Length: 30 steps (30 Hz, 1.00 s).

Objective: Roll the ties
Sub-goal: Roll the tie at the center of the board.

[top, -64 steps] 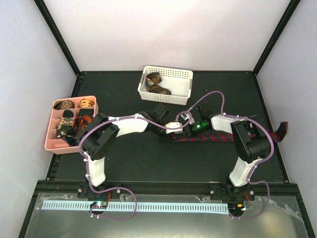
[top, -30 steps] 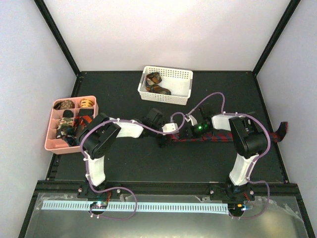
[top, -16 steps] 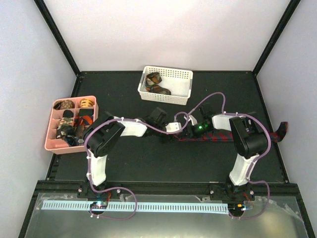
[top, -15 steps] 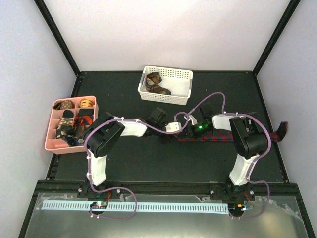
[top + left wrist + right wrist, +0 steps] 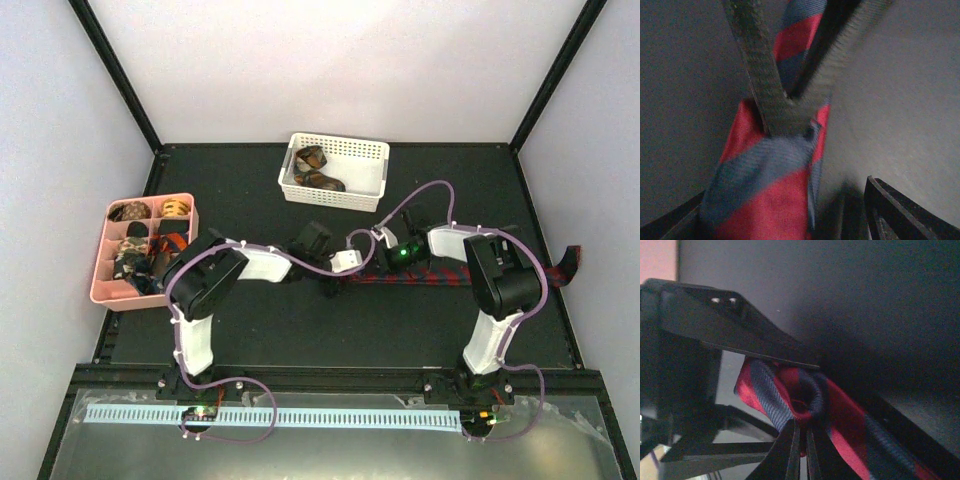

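Note:
A red-and-dark striped tie point(image 5: 450, 277) lies flat across the black table, and its far end hangs off the right edge. At its left end both grippers meet. My right gripper point(image 5: 375, 268) is shut on the folded tip of the tie point(image 5: 785, 390), with its thin fingers point(image 5: 799, 450) pressed together round the small curl. My left gripper point(image 5: 352, 276) faces it, open. The tie point(image 5: 765, 195) lies between the left gripper's two spread fingers point(image 5: 890, 205) with a gap on the right side. The right gripper's grey fingers point(image 5: 760, 65) cross the cloth above.
A white basket point(image 5: 365, 150) at the back holds loose patterned ties point(image 5: 318, 180). A pink compartment tray point(image 5: 150, 203) at the left holds several coiled ties. Purple cables loop over both arms. Black frame posts border the table.
Both grippers have stayed at the tie's left end. The left wrist edged right, then back left. The right wrist shifted slightly, and the tie's tip is still pinched.

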Tool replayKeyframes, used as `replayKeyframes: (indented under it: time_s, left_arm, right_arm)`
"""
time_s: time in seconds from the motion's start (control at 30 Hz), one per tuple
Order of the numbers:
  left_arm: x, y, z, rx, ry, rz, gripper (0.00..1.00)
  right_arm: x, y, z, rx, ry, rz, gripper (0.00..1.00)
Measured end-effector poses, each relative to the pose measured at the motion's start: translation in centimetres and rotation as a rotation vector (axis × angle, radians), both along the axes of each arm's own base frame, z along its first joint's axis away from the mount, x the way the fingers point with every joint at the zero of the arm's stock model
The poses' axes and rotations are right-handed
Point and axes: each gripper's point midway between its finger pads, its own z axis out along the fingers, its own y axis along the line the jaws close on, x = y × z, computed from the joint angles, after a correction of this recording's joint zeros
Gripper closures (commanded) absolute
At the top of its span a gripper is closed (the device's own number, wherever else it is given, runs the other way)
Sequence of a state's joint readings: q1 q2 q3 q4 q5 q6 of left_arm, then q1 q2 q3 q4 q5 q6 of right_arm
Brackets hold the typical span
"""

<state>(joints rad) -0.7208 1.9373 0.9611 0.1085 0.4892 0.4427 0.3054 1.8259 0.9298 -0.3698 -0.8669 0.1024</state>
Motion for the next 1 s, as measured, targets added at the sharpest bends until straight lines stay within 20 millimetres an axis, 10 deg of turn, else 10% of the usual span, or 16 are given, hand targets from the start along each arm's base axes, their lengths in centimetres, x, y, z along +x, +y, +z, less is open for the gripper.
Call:
replayKeyframes:
  time_s: [0.3,1.0]
  left_arm:
    - [-1.2,4.1,0.1,-0.087,0.013,0.080,0.28]
    - [-1.2,2.4,1.1,-0.181,0.005,0.003,0.56]
  right_arm:
    - [-0.8,-1.0,-2.2,-0.087,0.043,0.008,0.98]
    - [-0.7,-1.1,-2.3,-0.101,0.052,0.011,0.98]
